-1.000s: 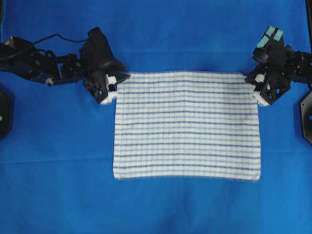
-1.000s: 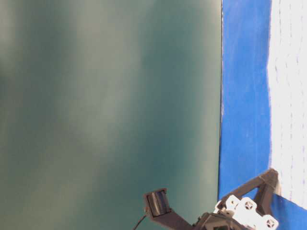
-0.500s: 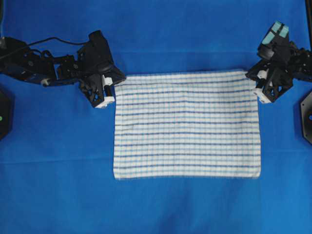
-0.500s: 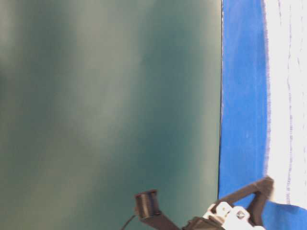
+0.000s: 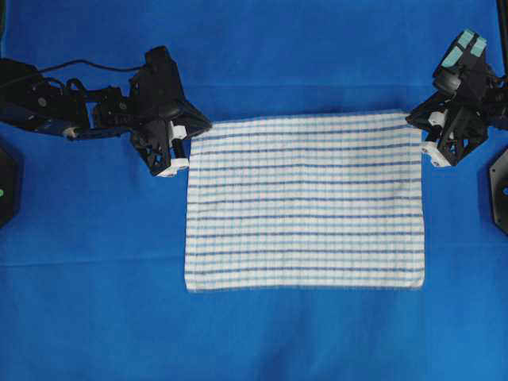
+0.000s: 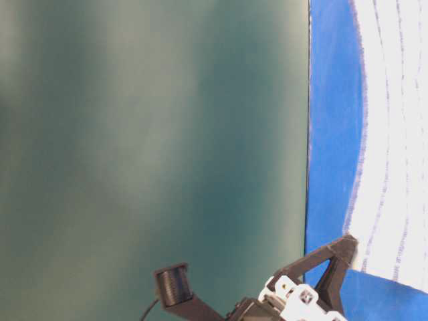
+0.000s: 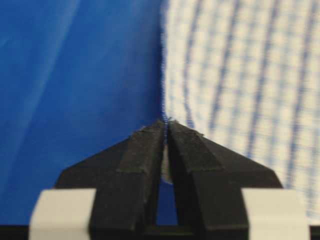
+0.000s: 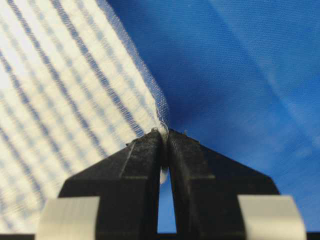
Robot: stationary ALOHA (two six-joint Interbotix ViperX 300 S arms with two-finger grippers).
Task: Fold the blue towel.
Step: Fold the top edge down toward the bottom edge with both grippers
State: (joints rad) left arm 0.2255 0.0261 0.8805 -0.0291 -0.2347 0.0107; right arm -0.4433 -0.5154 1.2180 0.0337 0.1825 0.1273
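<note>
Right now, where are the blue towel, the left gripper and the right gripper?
blue towel (image 5: 305,202): overhead view, middle of the cloth.
left gripper (image 7: 165,127): left wrist view, between shut fingertips.
right gripper (image 8: 164,134): right wrist view, between shut fingertips.

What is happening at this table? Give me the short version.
Two robot arms are starting to fold the striped towel that lies on the blue background cloth. The left gripper is shut on the towel's far left corner, and the right gripper is shut on its far right corner. That far edge looks slightly raised, while the near edge lies flat. No fold has been made yet.
</note>
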